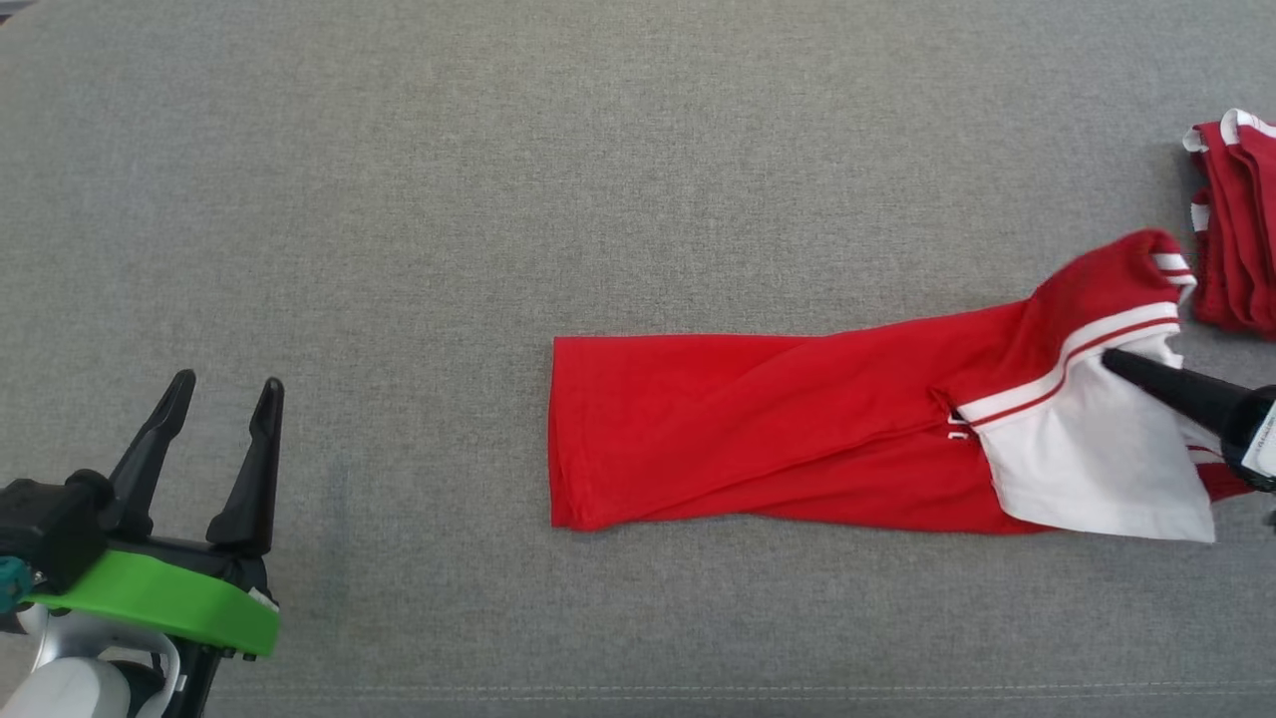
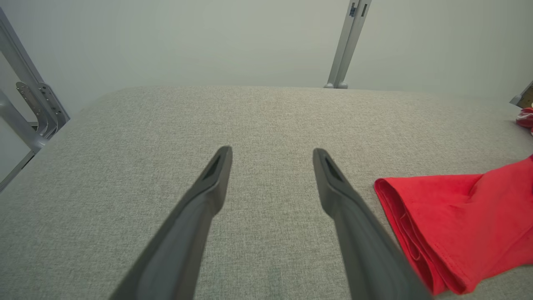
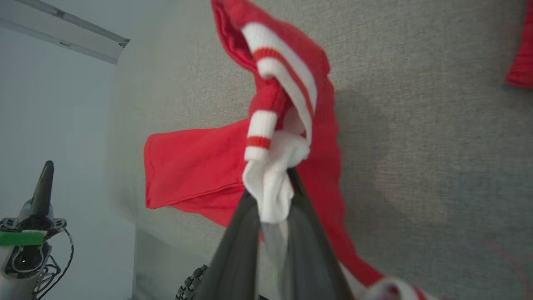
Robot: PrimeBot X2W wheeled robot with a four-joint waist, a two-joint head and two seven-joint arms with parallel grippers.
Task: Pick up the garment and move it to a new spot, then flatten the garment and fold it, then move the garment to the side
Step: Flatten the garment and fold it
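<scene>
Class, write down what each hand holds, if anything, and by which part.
The right hand grips the red garment by the bunched white fabric at its striped end. The left hand is open, holding nothing.

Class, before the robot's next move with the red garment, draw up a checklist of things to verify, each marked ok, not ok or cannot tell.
1. Right gripper shut on the garment at its white end: ok.
2. Left gripper open, holding nothing: ok.
3. Left gripper apart from the garment's hem, bare table between: ok.
4. Garment flat on the table: not ok; held end raised, cloth creased.
5. Held end apart from the red pile: cannot tell; they nearly meet in the head view.
</scene>
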